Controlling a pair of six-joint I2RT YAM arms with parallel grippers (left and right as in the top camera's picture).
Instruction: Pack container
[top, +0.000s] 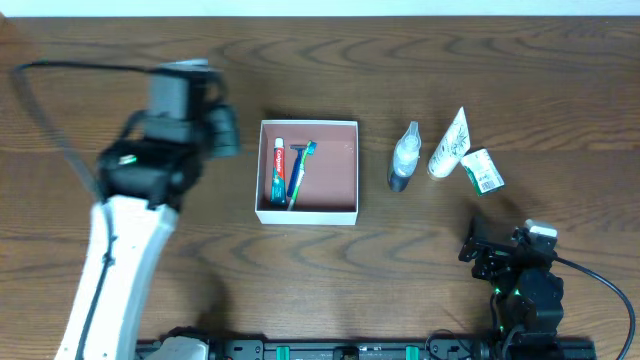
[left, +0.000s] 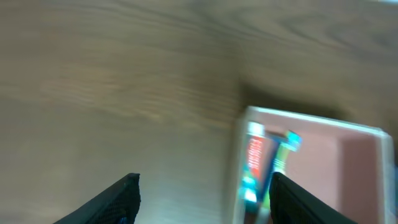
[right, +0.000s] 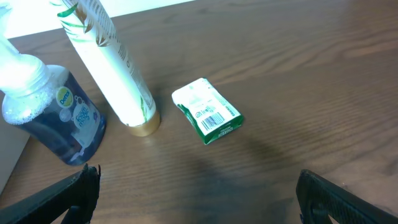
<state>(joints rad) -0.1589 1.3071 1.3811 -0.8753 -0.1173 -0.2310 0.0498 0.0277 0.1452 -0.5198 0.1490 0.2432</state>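
Observation:
The container (top: 343, 128), a square white-walled box with a reddish-brown inside, sits mid-table and holds a toothpaste tube (top: 277, 172) and a blue razor (top: 298, 170). It also shows blurred in the left wrist view (left: 360, 155). My left gripper (top: 222, 130) is open and empty, just left of the container. To the right lie a blue-liquid bottle (top: 403, 160), a white tube (top: 450, 145) and a small green-and-white carton (top: 483, 170). My right gripper (top: 484, 250) is open and empty, near the front edge below them.
Dark wood table (top: 560, 90). The left arm's black cable (top: 60, 70) loops over the table's far left. In the right wrist view the bottle (right: 56, 118), tube (right: 118, 68) and carton (right: 206, 111) lie ahead of the fingers.

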